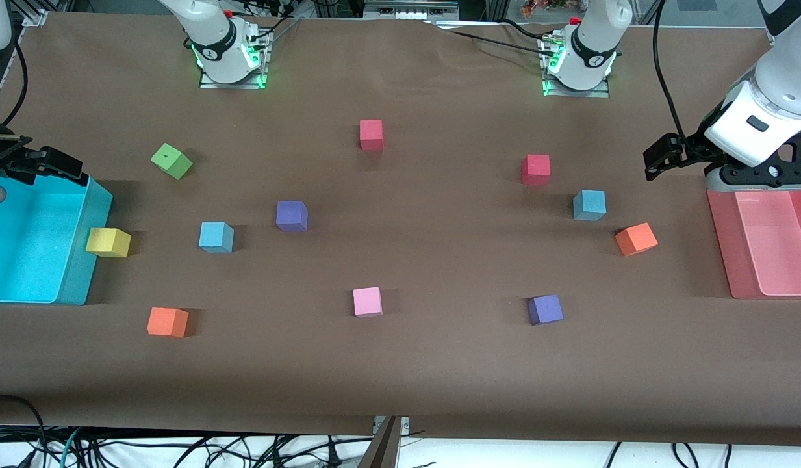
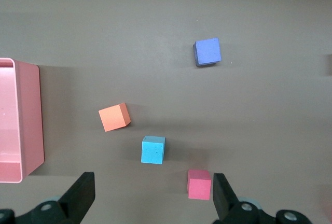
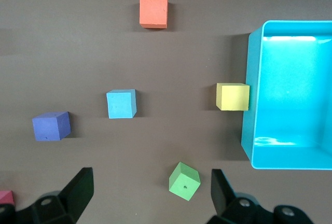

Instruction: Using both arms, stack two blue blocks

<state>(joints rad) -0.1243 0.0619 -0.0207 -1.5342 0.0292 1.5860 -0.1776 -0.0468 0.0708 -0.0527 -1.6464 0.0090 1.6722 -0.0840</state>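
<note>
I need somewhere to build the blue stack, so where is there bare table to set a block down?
The widest bare patch lies mid-table, bordered by the purple block, pink block, red block and the blue block toward the left arm's end. The strip nearest the front camera is bare too. It is crowded by the cyan bin, where the yellow block touches its wall.

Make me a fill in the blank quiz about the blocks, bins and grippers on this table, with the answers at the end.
1. The yellow block rests against the ____ bin.
2. The left gripper, fingers open, hangs by the ____ bin.
3. Neither blue block sits on another; both rest on the ____.
4. The right gripper is ____.

Answers: cyan; pink; table; open
</note>
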